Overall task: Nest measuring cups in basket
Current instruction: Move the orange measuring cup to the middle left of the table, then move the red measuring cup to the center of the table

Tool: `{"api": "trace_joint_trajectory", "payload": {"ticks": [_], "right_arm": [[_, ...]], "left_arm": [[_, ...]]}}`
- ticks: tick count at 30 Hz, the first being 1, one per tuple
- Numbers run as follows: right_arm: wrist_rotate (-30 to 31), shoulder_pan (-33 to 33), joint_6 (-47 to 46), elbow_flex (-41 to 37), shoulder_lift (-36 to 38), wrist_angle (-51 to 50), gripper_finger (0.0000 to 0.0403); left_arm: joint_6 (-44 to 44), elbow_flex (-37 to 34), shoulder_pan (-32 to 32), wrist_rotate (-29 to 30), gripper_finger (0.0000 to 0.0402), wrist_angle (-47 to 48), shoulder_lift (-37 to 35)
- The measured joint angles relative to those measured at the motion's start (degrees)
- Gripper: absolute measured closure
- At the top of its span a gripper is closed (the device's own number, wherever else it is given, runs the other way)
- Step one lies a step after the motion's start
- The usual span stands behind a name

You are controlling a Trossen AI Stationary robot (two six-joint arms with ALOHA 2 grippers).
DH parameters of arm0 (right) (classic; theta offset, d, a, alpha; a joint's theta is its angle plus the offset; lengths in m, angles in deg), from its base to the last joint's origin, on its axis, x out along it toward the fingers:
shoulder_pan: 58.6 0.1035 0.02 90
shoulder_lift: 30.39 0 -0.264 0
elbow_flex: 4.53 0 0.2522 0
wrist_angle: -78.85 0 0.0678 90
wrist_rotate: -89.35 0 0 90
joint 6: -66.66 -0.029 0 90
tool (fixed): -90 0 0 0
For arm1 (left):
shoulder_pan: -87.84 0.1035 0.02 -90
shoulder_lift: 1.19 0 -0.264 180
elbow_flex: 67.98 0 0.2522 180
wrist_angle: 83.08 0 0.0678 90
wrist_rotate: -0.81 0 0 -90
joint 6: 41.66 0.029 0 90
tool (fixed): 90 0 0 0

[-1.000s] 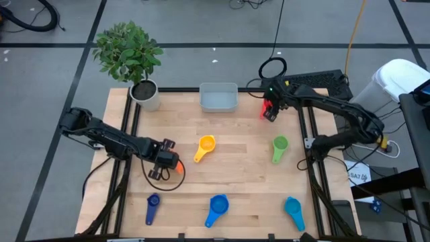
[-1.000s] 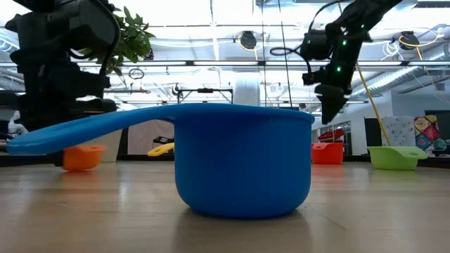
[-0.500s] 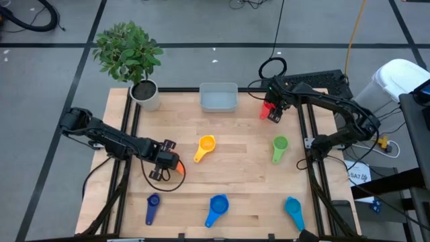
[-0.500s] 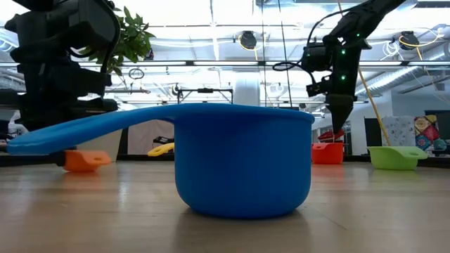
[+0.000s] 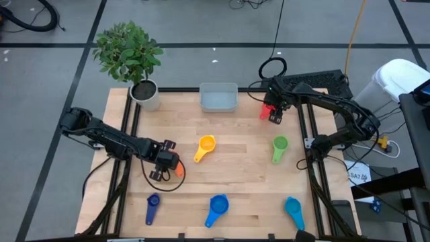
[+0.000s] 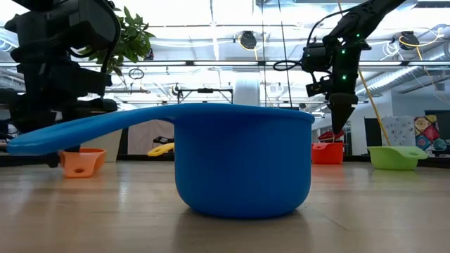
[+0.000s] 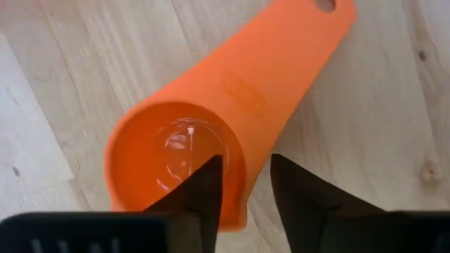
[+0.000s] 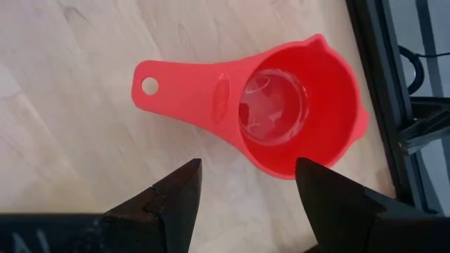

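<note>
The left gripper (image 7: 242, 186) straddled the orange measuring cup's (image 7: 211, 126) wall near the table's (image 5: 235, 181) left edge, fingers slightly apart, apparently to lift it. The right gripper (image 8: 242, 186), fingers wide apart, hovered over the red measuring cup (image 8: 281, 116) at the back-right corner. The basket (image 5: 218, 98) stood at the back edge, nothing visible inside.

left arm: reached low across the table's left side | left gripper (image 5: 172, 165): 2 fingers slightly parted | right arm: extended to far right edge | right gripper (image 5: 272, 115): pointed down, fingers spread wide
</note>
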State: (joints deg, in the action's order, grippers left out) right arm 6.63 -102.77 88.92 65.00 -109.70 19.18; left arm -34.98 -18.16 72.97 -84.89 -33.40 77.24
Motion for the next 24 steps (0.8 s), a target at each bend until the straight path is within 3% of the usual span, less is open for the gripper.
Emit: {"api": "trace_joint_trajectory", "payload": {"ticks": [15, 24], "right_arm": [[-0.08, 0.02, 10.11, -0.02, -0.21, 3.14, 0.0179], [-0.15, 0.02, 10.39, -0.09, -6.14, 3.19, 0.0179]], "left_arm": [[-5.25, 0.00, -2.60, 0.08, 0.0173, 0.00, 0.00], [-8.03, 0.00, -3.02, 2.01, 0.0114, 0.47, 0.00]]}}
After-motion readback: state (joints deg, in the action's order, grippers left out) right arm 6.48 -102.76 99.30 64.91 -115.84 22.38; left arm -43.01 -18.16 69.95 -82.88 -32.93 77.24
